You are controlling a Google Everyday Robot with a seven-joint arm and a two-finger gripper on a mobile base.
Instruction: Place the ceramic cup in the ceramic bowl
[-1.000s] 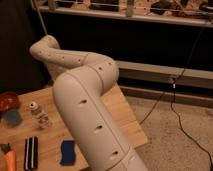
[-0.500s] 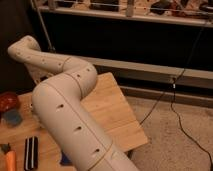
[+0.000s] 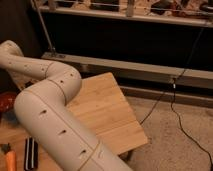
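At the far left of the surface, the ceramic bowl (image 3: 5, 100) shows only as a glossy red-orange sliver, cut off by the frame and partly covered by the arm (image 3: 52, 125). The ceramic cup cannot be made out: it is either behind the arm's forward link or beyond the left border. Along the near edge lie an orange-handled tool (image 3: 10, 161) and a flat black item (image 3: 31, 152), both well clear of the bowl. The arm folds back over the surface (image 3: 107, 107) and reaches left, probably so that it comes at the cup from above. The gripper is out of frame past that left border, so I cannot tell whether it is open, closed or holding anything. To the right, a black cable (image 3: 182, 127) trails over the floor, away from the work.
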